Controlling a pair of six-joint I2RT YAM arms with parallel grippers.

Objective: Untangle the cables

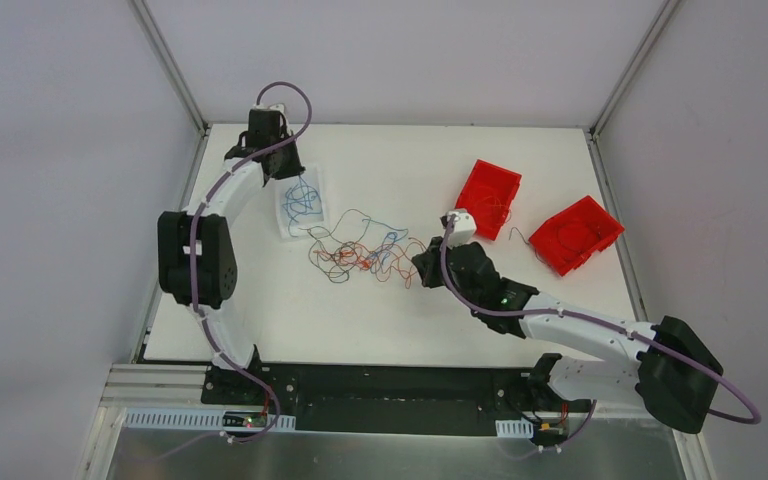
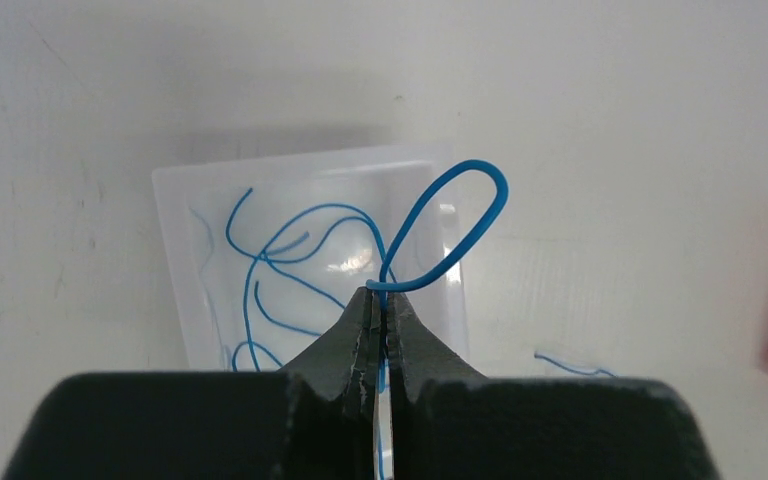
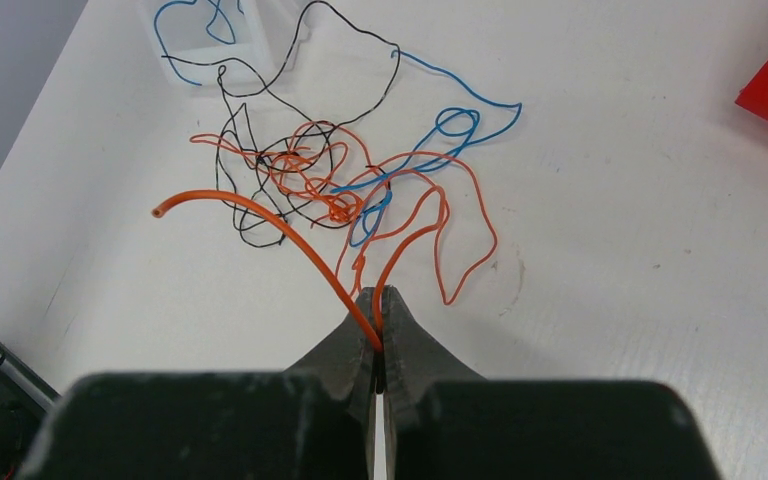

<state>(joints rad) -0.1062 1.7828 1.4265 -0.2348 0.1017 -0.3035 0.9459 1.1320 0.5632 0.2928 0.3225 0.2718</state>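
Observation:
A tangle of thin orange, black and blue cables (image 1: 360, 255) lies mid-table; it also shows in the right wrist view (image 3: 340, 180). My right gripper (image 1: 428, 268) sits at the tangle's right edge, shut (image 3: 380, 300) on an orange cable (image 3: 250, 205) with one free end rising from the tips and the other strand running into the tangle. My left gripper (image 1: 282, 160) is over a clear tray (image 1: 318, 190), shut (image 2: 382, 290) on a blue cable (image 2: 460, 215) that loops up from the tips. Several blue cables (image 2: 280, 255) lie in the clear tray (image 2: 175, 250).
Two red bins stand at the back right, one (image 1: 488, 198) just behind my right wrist and one (image 1: 576, 235) further right, near the table's right edge. A stray blue strand (image 2: 570, 365) lies on the table right of the clear tray.

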